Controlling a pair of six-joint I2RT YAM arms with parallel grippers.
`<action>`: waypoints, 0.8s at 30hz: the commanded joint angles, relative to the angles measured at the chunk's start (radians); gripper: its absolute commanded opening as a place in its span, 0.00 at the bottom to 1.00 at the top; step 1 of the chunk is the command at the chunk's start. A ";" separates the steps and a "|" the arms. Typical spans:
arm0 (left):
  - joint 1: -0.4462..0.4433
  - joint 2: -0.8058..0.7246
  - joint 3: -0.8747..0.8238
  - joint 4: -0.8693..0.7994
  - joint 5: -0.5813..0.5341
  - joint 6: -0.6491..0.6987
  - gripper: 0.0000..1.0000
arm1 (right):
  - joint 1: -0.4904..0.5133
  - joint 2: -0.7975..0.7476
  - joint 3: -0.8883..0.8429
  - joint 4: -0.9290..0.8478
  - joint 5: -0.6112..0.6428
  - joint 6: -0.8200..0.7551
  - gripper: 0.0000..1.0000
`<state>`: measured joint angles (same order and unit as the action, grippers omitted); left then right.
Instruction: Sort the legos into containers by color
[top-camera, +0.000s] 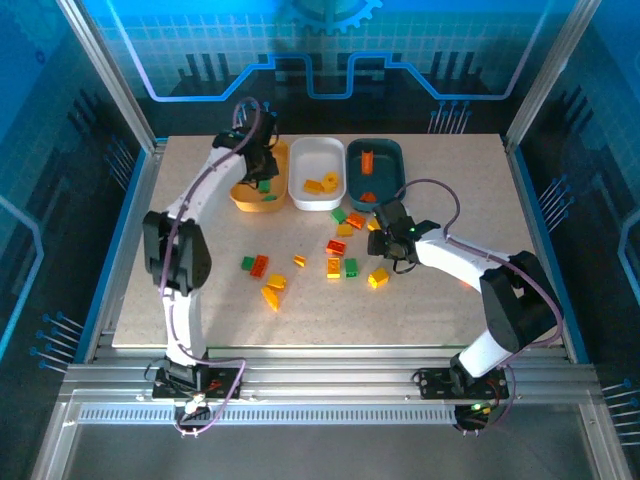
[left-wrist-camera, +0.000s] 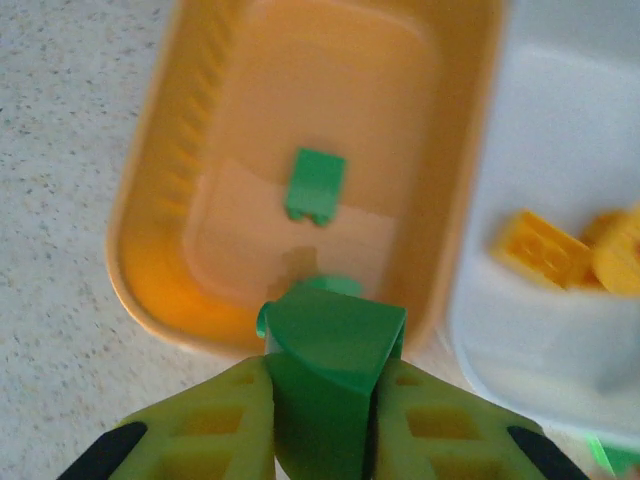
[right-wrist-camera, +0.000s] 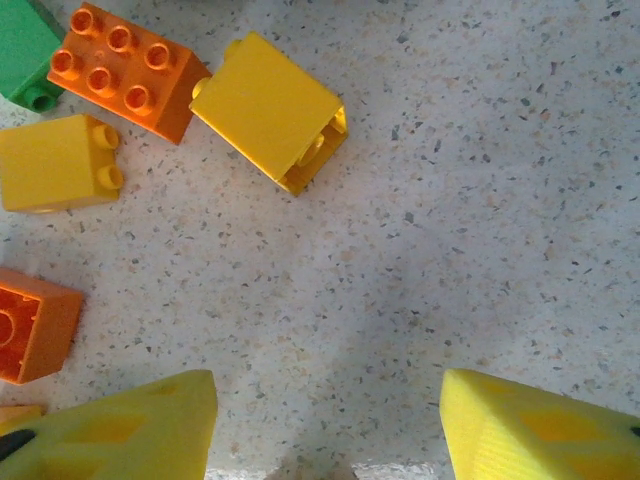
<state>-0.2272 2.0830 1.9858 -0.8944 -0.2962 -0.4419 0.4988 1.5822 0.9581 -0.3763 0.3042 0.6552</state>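
My left gripper (left-wrist-camera: 324, 378) is shut on a green lego (left-wrist-camera: 330, 345) and hangs over the near rim of the orange tray (left-wrist-camera: 150, 190). Another green lego (left-wrist-camera: 315, 185) lies on that tray's floor. The white tray (left-wrist-camera: 520, 340) beside it holds yellow legos (left-wrist-camera: 545, 250). From above, the left gripper (top-camera: 262, 168) is over the orange tray (top-camera: 243, 198), with the white tray (top-camera: 300, 190) and teal tray (top-camera: 396, 165) to its right. My right gripper (right-wrist-camera: 325, 385) is open over bare table. Ahead of it lie a yellow lego (right-wrist-camera: 270, 110) and an orange lego (right-wrist-camera: 125, 70).
Several loose legos (top-camera: 340, 245) in green, yellow and orange lie scattered mid-table, some (top-camera: 262, 268) further left. The teal tray holds orange legos (top-camera: 367, 160). The right arm (top-camera: 455, 258) stretches across the right half of the table. Blue walls fence the table.
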 joint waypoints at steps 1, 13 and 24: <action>0.043 0.150 0.163 -0.133 0.100 0.018 0.27 | 0.009 -0.027 -0.002 -0.006 0.025 0.007 0.62; 0.074 0.260 0.377 -0.148 0.211 0.006 0.67 | 0.012 -0.103 -0.031 -0.012 0.076 0.013 0.65; 0.048 -0.283 -0.413 0.379 0.436 -0.410 0.95 | 0.012 -0.125 -0.096 -0.038 0.104 0.212 0.70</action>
<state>-0.1722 1.9083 1.7119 -0.7097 0.0360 -0.6693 0.4992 1.4879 0.8940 -0.3885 0.3897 0.7616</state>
